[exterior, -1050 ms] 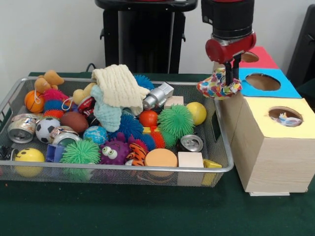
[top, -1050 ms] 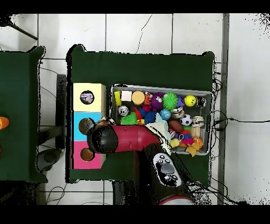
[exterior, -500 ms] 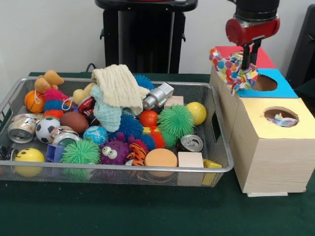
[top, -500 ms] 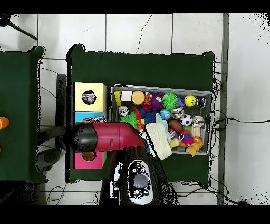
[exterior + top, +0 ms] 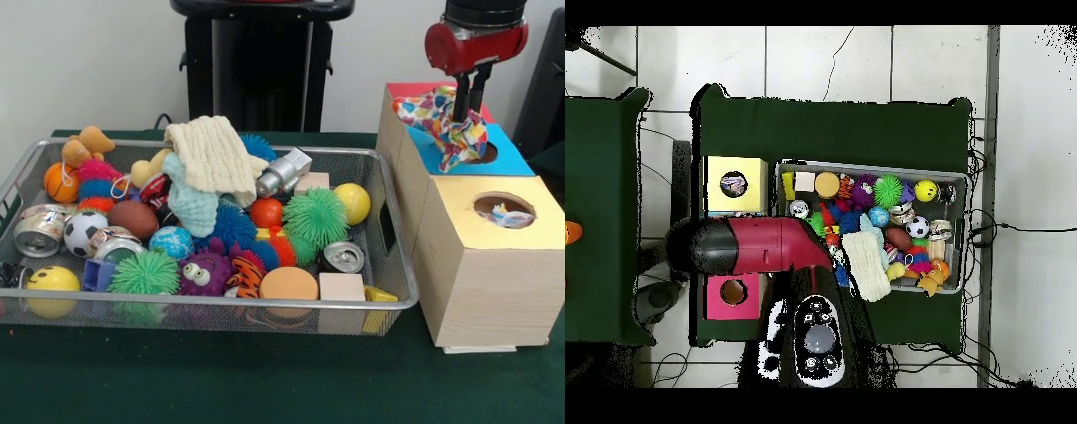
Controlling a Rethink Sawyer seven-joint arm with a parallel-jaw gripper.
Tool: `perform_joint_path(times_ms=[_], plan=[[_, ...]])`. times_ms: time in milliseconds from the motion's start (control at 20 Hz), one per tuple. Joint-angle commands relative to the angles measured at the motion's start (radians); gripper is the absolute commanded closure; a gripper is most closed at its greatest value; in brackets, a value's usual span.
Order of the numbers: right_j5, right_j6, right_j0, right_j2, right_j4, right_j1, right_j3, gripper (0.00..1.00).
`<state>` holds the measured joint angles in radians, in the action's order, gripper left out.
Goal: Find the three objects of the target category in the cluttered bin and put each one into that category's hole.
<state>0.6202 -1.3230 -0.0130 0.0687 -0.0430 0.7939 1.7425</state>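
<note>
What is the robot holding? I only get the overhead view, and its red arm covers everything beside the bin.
Observer: From the front, a patterned cloth hangs from the claw.
Operator: Over which box?
Observer: The blue box. The cloth's lower end hangs at its hole, and the rest drapes over the box's top.
Operator: Any more cloths left?
Observer: You can see the cream cloth. The front view shows a pale green cloth lying under it.
</note>
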Motion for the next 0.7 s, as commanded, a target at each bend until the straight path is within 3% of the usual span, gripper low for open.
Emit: perform_joint_path(times_ms=[50,300,550,700], plan=[[-0.02,-0.248,-0.032,-0.028,-0.028,-0.086,-0.068,1.0],[-0.145,-0.212,-0.079,0.006,-0.034,-0.2,-0.139,1.0],[-0.115,-0.202,-0.077,0.019,-0.046,-0.239,-0.211,1.0],[-0.088,-0.237,-0.037,0.01,-0.059,-0.247,-0.235,1.0]])
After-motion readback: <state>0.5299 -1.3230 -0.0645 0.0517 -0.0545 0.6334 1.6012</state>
